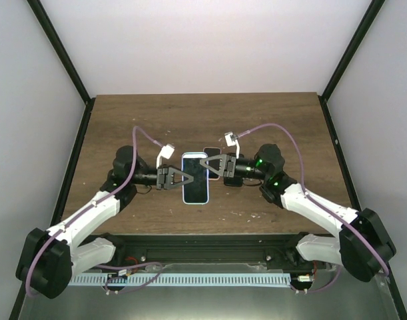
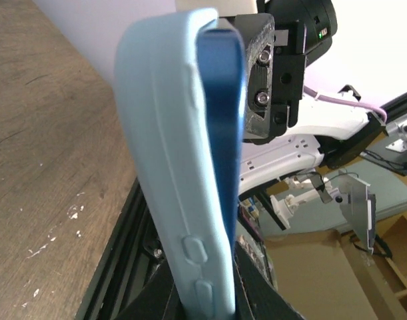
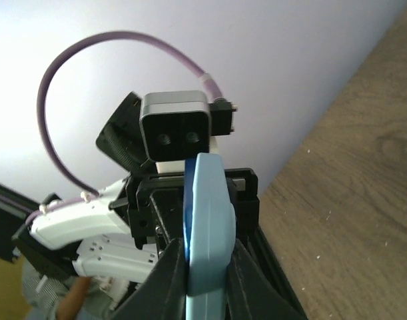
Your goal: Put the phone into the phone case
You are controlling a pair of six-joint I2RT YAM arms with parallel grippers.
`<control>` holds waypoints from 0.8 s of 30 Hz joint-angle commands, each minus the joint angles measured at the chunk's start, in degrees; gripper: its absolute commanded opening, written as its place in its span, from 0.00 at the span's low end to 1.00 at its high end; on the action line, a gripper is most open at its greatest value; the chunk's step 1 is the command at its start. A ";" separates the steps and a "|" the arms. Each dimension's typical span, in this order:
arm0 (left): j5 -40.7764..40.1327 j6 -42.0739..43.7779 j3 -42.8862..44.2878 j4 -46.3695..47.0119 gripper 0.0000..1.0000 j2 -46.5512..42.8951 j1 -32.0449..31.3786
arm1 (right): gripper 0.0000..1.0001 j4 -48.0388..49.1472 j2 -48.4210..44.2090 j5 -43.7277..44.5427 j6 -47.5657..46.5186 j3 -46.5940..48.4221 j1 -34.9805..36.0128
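Both grippers hold the light blue phone case between them high above the table, a darker blue lip on its upper face. My left gripper is shut on its left edge; in the left wrist view the case stands edge-on between the jaws of that gripper. My right gripper is shut on the right edge, pinching the case between its black fingers. A dark phone lies on the table behind the right gripper, partly hidden by it.
Black frame posts and white walls enclose the wooden table on three sides. Purple cables loop above both wrists. A black rail runs along the near edge between the arm bases.
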 commanded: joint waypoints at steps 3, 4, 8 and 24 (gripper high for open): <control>0.68 4.37 2.84 -3.36 0.13 0.36 -0.24 | 0.01 3.58 -0.73 -1.91 -1.85 2.67 -0.19; 0.69 4.32 2.90 -3.36 0.15 0.22 -0.19 | 0.01 3.07 -0.78 -1.70 -2.20 2.63 -0.19; 0.56 4.68 3.15 -5.34 0.16 -0.34 -0.19 | 0.10 3.24 -0.21 -2.30 -1.88 2.38 -0.17; -1.70 6.67 6.10 -11.79 0.39 -1.96 -0.24 | 0.01 6.21 0.92 -4.34 -0.70 1.02 -0.28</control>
